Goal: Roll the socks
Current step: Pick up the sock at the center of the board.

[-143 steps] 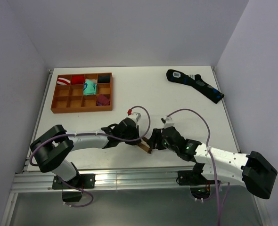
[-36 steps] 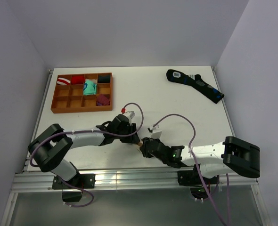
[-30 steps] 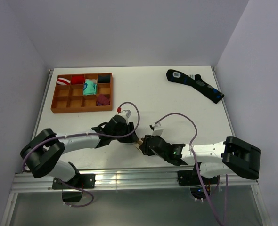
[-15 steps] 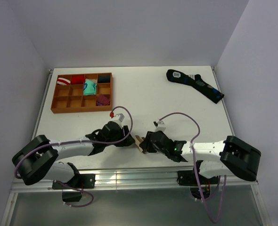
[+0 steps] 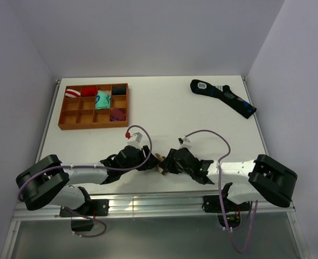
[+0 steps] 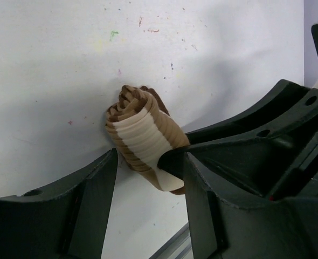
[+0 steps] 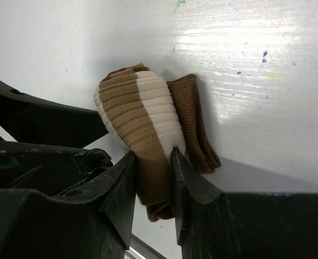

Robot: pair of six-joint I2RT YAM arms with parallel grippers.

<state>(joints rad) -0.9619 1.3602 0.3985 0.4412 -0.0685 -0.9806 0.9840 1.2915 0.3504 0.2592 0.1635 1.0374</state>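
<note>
A brown and cream striped sock roll [image 5: 158, 159] lies near the table's front edge. My right gripper [image 5: 165, 164] is shut on the sock roll [image 7: 143, 116], its jaws [image 7: 152, 154] pinching the roll's near end. A loose brown flap hangs beside the roll on the right. My left gripper [image 5: 148, 161] is open, its jaws [image 6: 150, 162] standing on either side of the sock roll [image 6: 140, 132]. One right finger [image 6: 245, 148] crosses in front of the left gripper's right jaw.
A wooden compartment tray [image 5: 68, 114] at the back left holds several rolled socks. A dark blue sock pair [image 5: 223, 97] lies flat at the back right. The table's metal front rail [image 5: 148, 204] runs just in front of the two grippers.
The left arm has swung down and left and now lies low along the front edge, its gripper still at the roll. The right gripper has shifted slightly to the left with the roll.
</note>
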